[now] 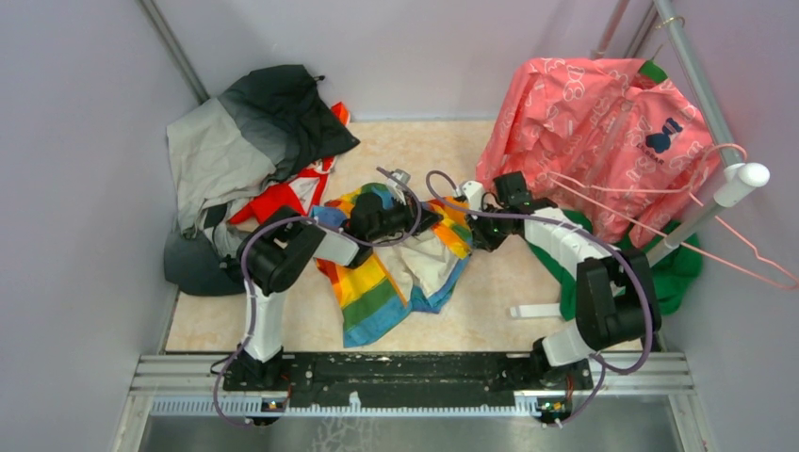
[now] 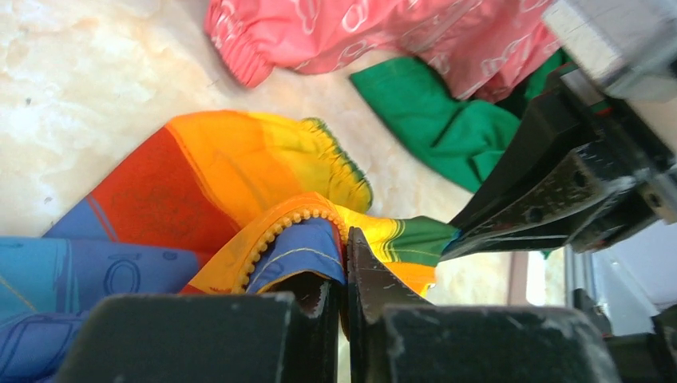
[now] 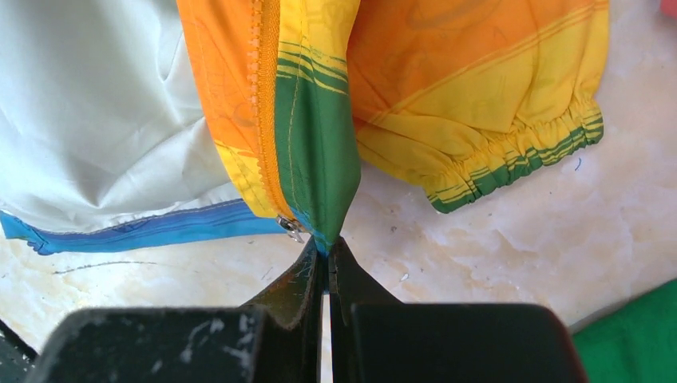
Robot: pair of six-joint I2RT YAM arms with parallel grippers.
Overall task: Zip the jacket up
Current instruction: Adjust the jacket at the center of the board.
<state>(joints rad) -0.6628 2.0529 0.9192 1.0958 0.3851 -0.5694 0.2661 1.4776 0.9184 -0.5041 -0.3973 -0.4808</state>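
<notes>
Currently you have both arms reaching in over the middle of the worktop [image 1: 499, 282]. The elbows are raised and bent, and the forearms angle inward so the two wrists nearly meet above the jacket [image 1: 377, 292].

Jacket: it lies crumpled at the centre of the worktop with the front open and the pale lining exposed. The rainbow stripes trail toward the near edge.

Left hand [image 2: 347, 247]: your fingers are pressed together, pinching a fold of the front edge. The orange zipper [image 2: 279, 227] teeth curve over blue fabric right at the fingertips.

Right hand [image 3: 326, 247]: the jaws are closed to a sliver on the bottom corner of the green stripe, just beside the zipper tape. The cloth runs taut away from the grip. A small metal piece [image 3: 289, 227] sits at the lower end of the zipper, close against the right fingertips. A yellow-and-green elastic cuff [image 3: 519, 152] rests on the worktop to the right of the grip.

Spacing: the two hands are near each other. In the left wrist view, the right hand's black fingers come in from the right and meet the green-striped fabric.

Surroundings: a grey-and-black jacket [image 1: 254, 132] is heaped at the far left. A pink patterned garment [image 1: 603, 122] is draped at the far right, with green cloth [image 1: 683, 268] below it.
</notes>
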